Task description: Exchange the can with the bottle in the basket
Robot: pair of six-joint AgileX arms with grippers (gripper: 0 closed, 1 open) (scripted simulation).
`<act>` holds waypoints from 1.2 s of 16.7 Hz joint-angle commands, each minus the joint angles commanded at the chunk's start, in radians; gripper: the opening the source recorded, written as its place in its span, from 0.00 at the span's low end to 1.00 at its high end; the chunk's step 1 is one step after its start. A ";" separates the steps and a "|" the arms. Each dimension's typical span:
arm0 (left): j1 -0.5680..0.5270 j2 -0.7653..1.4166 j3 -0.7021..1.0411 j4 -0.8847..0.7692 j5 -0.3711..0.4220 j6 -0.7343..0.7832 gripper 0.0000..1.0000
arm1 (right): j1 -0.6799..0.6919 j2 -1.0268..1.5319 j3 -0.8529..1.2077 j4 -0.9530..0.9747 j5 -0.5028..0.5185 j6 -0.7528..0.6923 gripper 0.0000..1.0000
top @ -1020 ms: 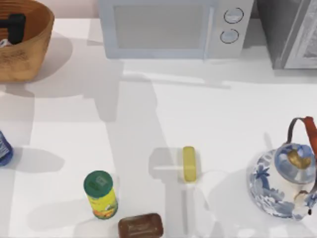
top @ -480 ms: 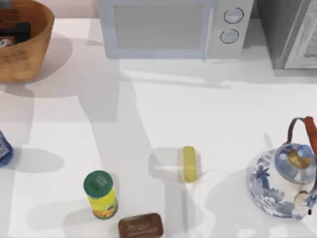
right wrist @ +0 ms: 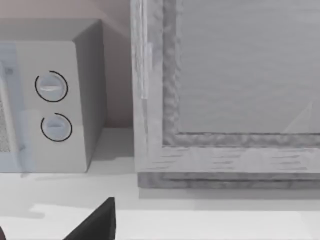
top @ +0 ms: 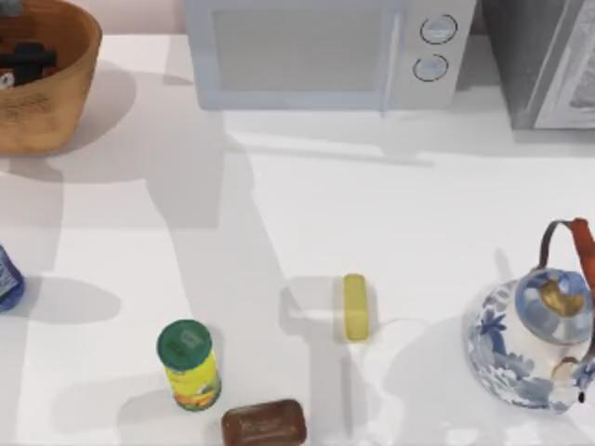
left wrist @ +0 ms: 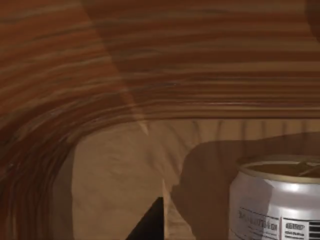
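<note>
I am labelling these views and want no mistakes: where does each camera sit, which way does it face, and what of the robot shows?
Top view: above the table, looking down; the left pincer is inside the basket.
Left wrist view: on the left arm, inside the basket, facing its wall and the can; a dark pincer part shows.
Right wrist view: on the right arm, facing the microwave and the grey cabinet; part of the right pincer shows.
Shared: top and left wrist, the basket; top and right wrist, the microwave.
</note>
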 joint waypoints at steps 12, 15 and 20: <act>0.000 0.000 0.000 0.000 0.000 0.000 0.00 | 0.000 0.000 0.000 0.000 0.000 0.000 1.00; 0.003 -0.028 0.013 -0.001 -0.004 0.004 0.00 | 0.000 0.000 0.000 0.000 0.000 0.000 1.00; 0.006 -0.130 -0.089 0.060 -0.025 -0.019 0.00 | 0.000 0.000 0.000 0.000 0.000 0.000 1.00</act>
